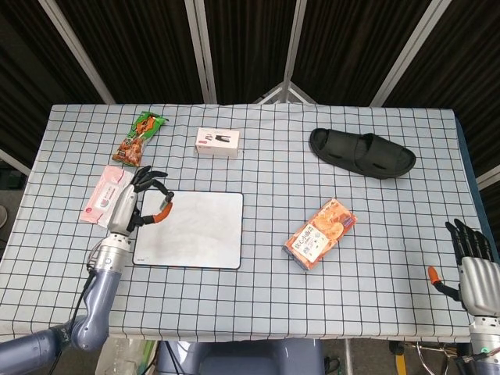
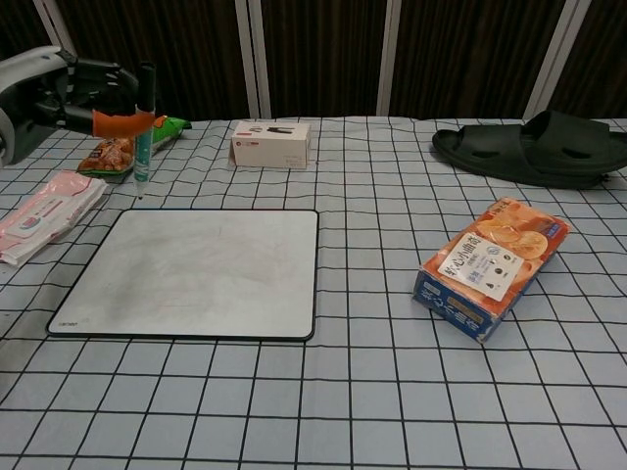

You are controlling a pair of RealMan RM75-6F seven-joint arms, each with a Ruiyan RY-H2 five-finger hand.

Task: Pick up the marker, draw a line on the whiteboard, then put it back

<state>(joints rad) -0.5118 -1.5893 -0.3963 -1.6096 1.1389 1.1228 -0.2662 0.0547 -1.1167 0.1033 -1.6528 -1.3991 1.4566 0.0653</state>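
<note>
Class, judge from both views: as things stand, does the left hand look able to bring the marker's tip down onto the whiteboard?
Probably yes. The left hand holds the marker upright, tip down, above the whiteboard near its far left corner, and nothing lies on the board under it.

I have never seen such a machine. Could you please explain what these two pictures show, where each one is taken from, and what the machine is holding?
This is a robot with two arms, each ending in a hand like a human one. One picture looks down from its head, the other looks forward from its chest.

On the checked table lie a whiteboard, a black slipper, an orange snack box, a small white box, a snack bag and a pink packet.

The left hand holds a marker upright above the table, near the whiteboard's far left corner, not touching it. The right hand rests open at the table's edge, holding nothing.
</note>
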